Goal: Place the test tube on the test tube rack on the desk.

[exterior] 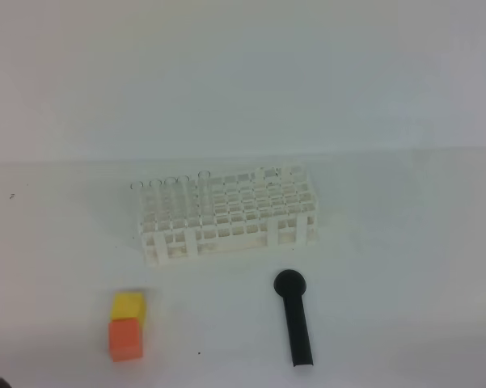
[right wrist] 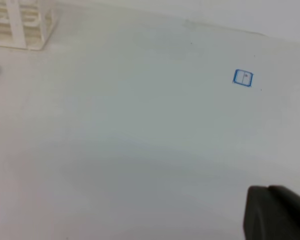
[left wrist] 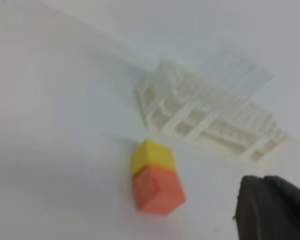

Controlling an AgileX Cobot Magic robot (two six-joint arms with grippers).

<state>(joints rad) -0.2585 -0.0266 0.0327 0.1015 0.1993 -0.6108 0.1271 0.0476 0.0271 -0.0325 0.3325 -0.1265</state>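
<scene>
The white lattice test tube rack [exterior: 228, 214] stands on the white desk [exterior: 388, 267], mid-view. Several clear tubes [exterior: 170, 192] seem to stand in its left and back holes. A black tube-shaped thing with a round head [exterior: 294, 318] lies flat on the desk just in front of the rack's right half. The rack also shows blurred in the left wrist view [left wrist: 209, 112], and its corner in the right wrist view [right wrist: 20, 25]. Of each gripper only a black finger shows, at the lower right of the left wrist view [left wrist: 272, 207] and of the right wrist view [right wrist: 277, 212]. Neither holds anything visible.
A yellow block [exterior: 128, 306] and an orange block [exterior: 124, 339] sit touching at the front left, also in the left wrist view [left wrist: 157, 187]. A small blue square mark [right wrist: 243, 78] is on the desk to the right.
</scene>
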